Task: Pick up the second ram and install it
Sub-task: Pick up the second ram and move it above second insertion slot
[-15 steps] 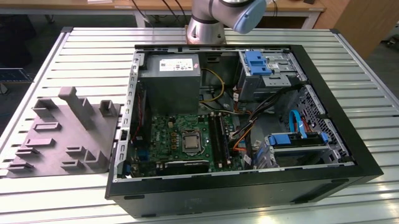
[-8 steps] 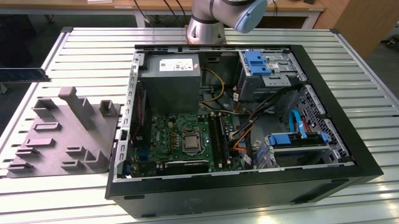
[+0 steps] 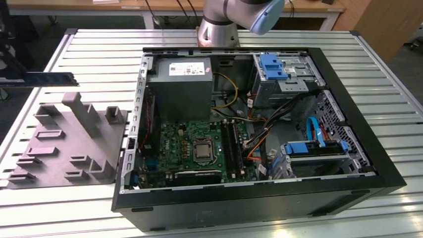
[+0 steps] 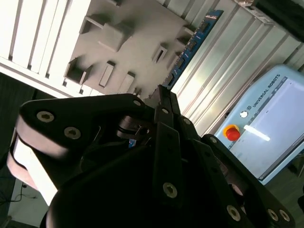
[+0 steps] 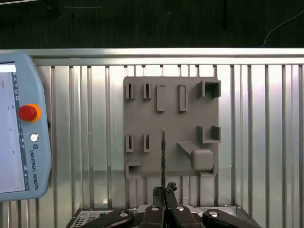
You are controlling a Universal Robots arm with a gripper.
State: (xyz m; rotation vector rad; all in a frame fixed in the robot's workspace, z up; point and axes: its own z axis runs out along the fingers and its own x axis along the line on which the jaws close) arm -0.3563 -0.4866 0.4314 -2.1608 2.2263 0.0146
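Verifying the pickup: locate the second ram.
Exterior view's left: the second ram hangs above the grey fixture plate; in the first wrist view the claw grips it.

Open computer case [image 3: 264, 201], gray fixture [image 3: 66, 148] — second ram [image 3: 46, 79] aloft nearby

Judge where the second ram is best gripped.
Near the middle of one long edge, clamping its two flat faces, coming in across its length: the second ram is a thin board, and the gripper holds it so, above the grey fixture.
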